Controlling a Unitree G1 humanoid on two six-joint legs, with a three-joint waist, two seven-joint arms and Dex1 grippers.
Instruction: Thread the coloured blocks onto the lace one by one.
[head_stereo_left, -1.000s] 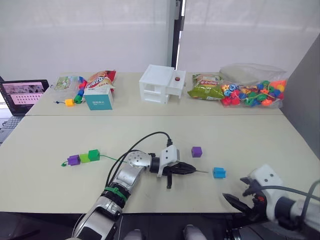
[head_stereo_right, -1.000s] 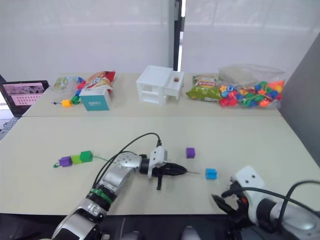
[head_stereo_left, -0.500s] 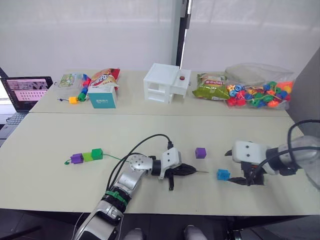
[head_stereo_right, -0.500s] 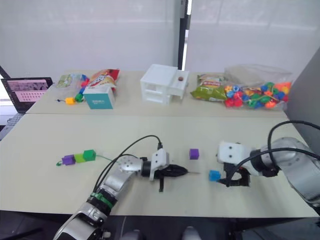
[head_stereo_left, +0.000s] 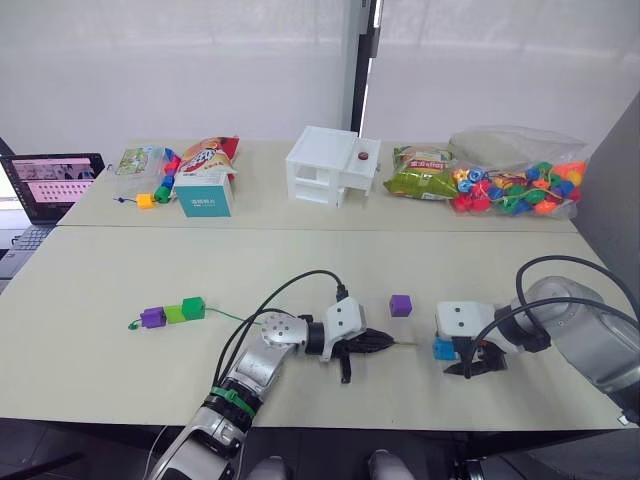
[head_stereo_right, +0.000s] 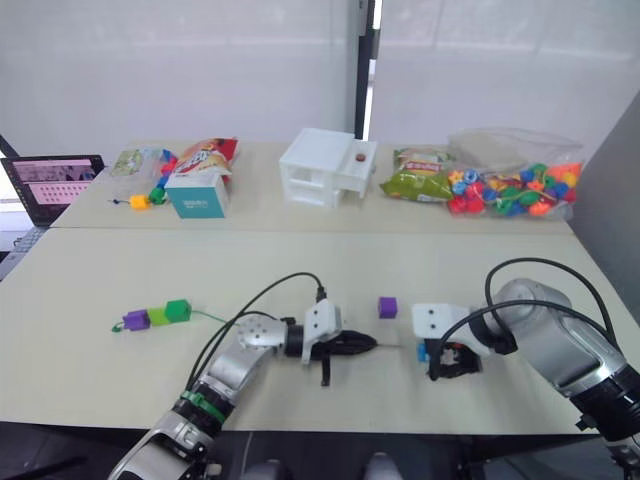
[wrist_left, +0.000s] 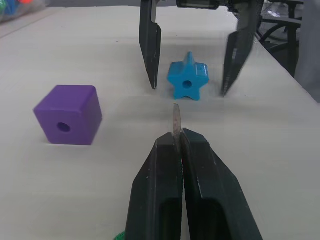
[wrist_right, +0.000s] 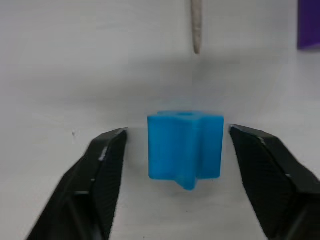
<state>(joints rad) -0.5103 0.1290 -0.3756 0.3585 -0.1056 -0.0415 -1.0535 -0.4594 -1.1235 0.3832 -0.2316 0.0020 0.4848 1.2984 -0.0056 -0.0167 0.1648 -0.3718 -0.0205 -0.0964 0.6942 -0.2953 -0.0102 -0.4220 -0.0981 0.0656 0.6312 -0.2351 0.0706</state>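
**Needle held ready, blue bead bracketed**

Lower centre, my left gripper (head_stereo_left: 385, 341) pinches the green cord's silver needle tip (wrist_left: 176, 119), aiming it right. Lower right, my right gripper (wrist_right: 186, 150) straddles the star-shaped blue plastic bead (wrist_right: 185, 145), fingers apart, for grasping.

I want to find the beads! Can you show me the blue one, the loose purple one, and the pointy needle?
blue block (wrist_left: 187, 83), left wrist view, front face by its hole.
purple block (wrist_left: 67, 116), left wrist view, front face.
lace tip (wrist_left: 176, 119), left wrist view, bare needle above the left gripper's fingers.
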